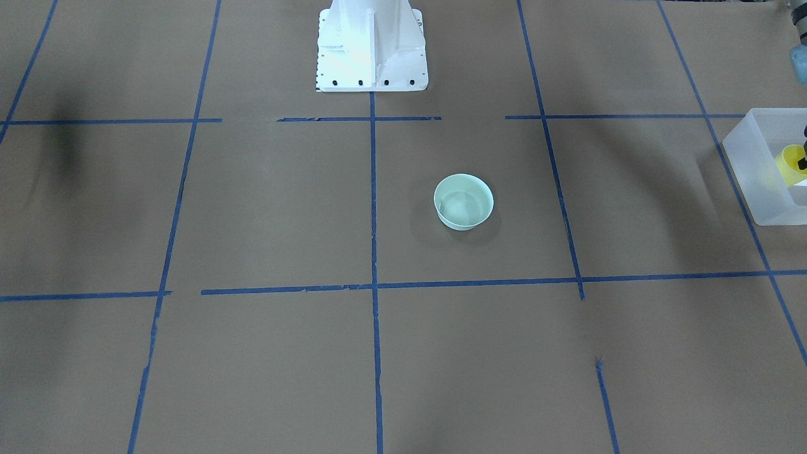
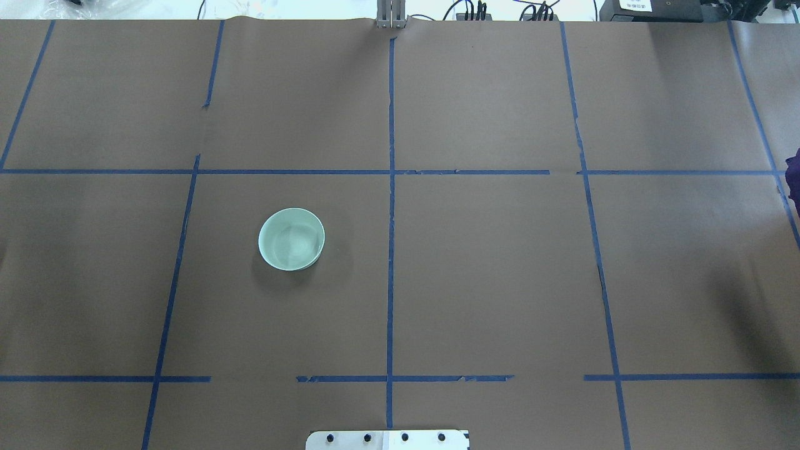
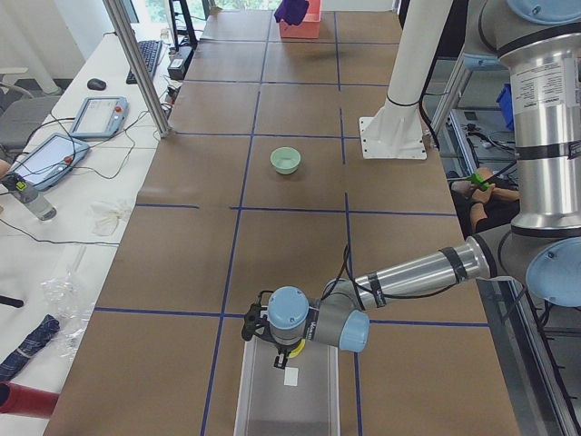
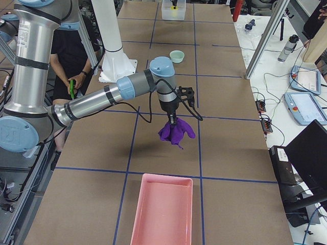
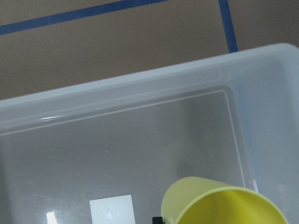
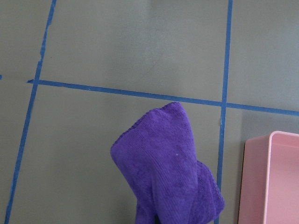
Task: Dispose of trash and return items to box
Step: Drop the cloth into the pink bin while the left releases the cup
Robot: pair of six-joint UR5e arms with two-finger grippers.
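My left gripper (image 3: 287, 351) is opening to let go of a small yellow cup (image 5: 219, 205) in the near end of the translucent white box (image 5: 140, 140). The cup (image 1: 791, 162) and box (image 1: 756, 183) also show at the right edge of the front view. My right gripper (image 4: 172, 120) is shut on a purple cloth (image 4: 176, 132) that hangs above the table, a little short of the pink tray (image 4: 162, 212). In the right wrist view the cloth (image 6: 168, 163) dangles beside the tray's corner (image 6: 275, 177).
A pale green bowl (image 2: 291, 239) stands upright on the brown paper left of the table's middle; it also shows in the front view (image 1: 463, 202). The robot's white base (image 1: 372, 47) is at the table's edge. Blue tape lines cross the table.
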